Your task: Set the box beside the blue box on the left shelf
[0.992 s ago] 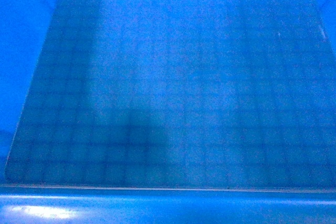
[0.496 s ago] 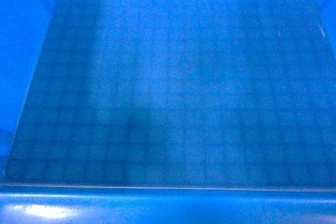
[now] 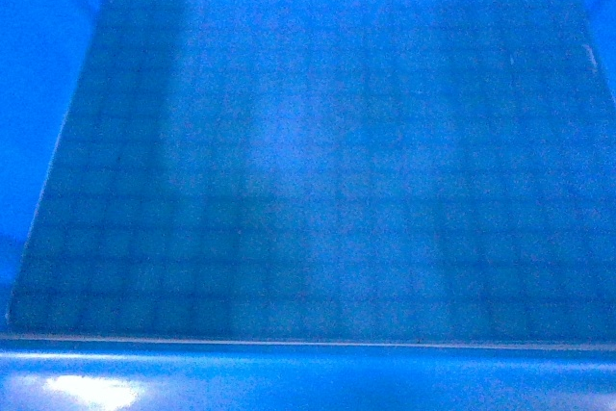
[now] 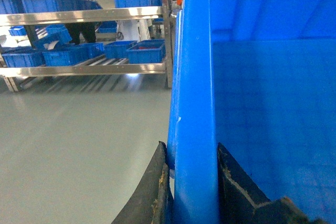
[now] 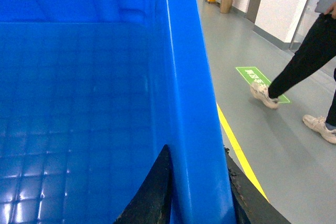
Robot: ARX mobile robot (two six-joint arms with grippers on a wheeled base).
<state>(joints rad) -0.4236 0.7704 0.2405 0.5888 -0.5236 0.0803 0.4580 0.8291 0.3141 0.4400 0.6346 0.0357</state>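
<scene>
You have the box (image 3: pixel 318 161) clamped by both side walls: your left pincer (image 4: pixel 191 182) pinches the left rim and your right pincer (image 5: pixel 197 192) pinches the right rim, one finger inside and one outside each. The box's grid-patterned floor fills your head view, above the grey floor (image 4: pixel 79 140), well apart from the shelf (image 4: pixel 84 69) of blue crates (image 4: pixel 144 52).

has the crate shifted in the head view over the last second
Barely. The blue crate fills the head view, its near rim at the same height; no fixed thing shows to judge against.
</scene>
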